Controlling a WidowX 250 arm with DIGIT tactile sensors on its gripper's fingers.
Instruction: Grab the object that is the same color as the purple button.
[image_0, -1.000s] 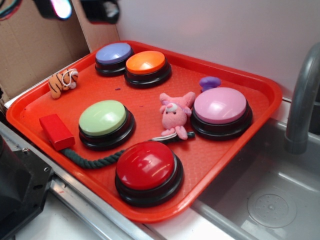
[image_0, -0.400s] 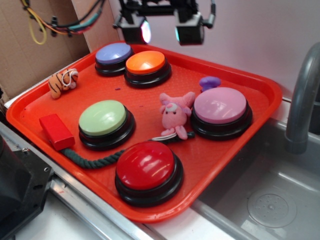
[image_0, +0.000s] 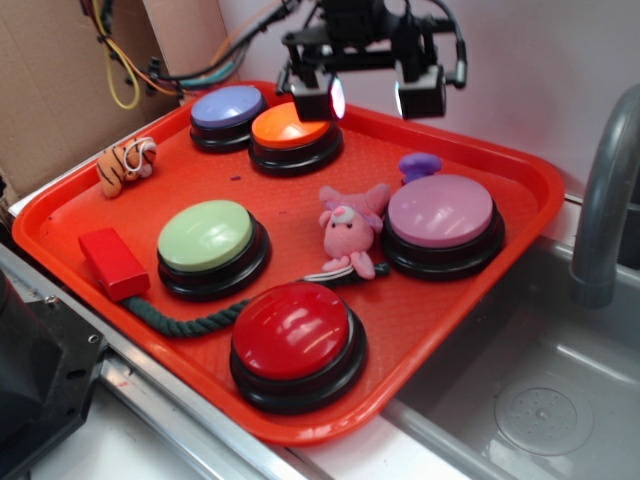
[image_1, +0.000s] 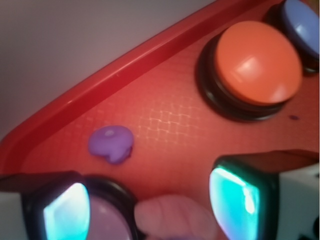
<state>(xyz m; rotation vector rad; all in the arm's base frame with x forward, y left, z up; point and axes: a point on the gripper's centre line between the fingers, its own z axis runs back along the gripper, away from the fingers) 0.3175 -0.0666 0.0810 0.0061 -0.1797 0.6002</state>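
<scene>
The small glossy purple object (image_0: 419, 165) lies on the red tray (image_0: 500, 250), just behind the pink-lilac button (image_0: 441, 211); the wrist view shows the object (image_1: 111, 144) near the tray's far rim. The purple button (image_0: 228, 106), periwinkle on a black base, sits at the tray's far left corner, and its edge (image_1: 301, 22) shows top right in the wrist view. My gripper (image_0: 370, 98) hangs open above the tray's back, right of the orange button (image_0: 291, 126) and left of the object. Nothing sits between its fingers (image_1: 235, 205).
A pink plush animal (image_0: 349, 229) lies mid-tray on a dark rope (image_0: 190, 320). Green (image_0: 206, 236) and red (image_0: 292, 331) buttons, a red block (image_0: 113, 262) and a striped tiger toy (image_0: 126, 164) occupy the near and left side. A sink (image_0: 540, 390) with faucet (image_0: 610, 190) lies right.
The gripper has swung in from the upper left, moving right and down over the back of the tray. Nothing on the tray has moved.
</scene>
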